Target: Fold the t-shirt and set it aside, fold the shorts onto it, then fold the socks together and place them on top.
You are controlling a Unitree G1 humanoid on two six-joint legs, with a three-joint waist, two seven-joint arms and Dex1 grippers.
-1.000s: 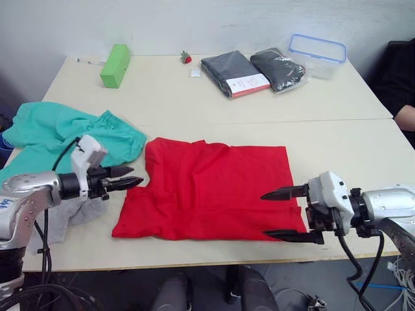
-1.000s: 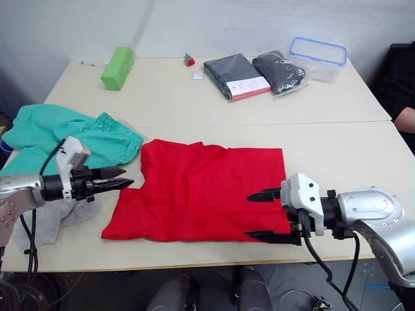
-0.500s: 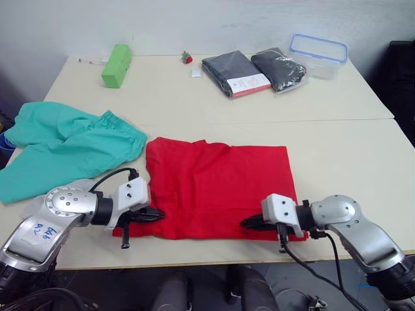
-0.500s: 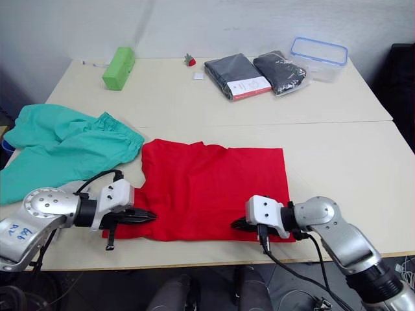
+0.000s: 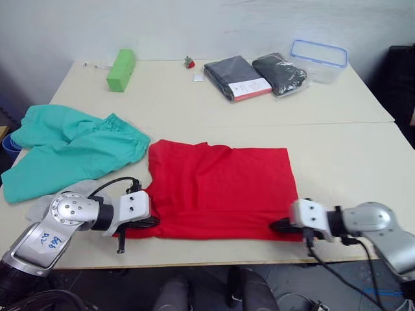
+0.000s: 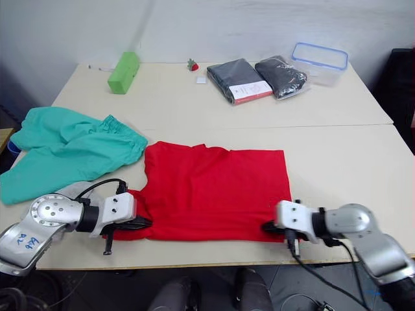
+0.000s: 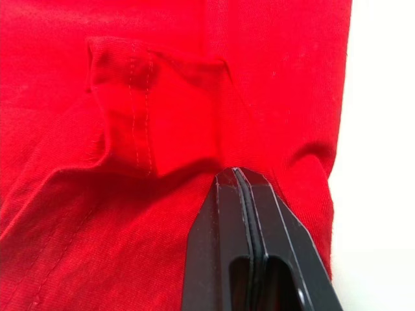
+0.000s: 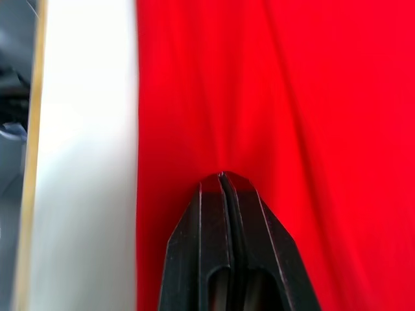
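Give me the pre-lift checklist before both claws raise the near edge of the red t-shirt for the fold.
1. Left claw shut on the t-shirt: ok, fabric puckers at its tip.
2. Right claw shut on the t-shirt: ok.
3. Grips at the near hem corners: only the right one; the left is by the sleeve.
4. T-shirt spread flat: mostly ok; one sleeve is folded over by the left claw.
5. Shorts apart from the t-shirt: ok.
6. Socks free of the left arm: cannot tell.
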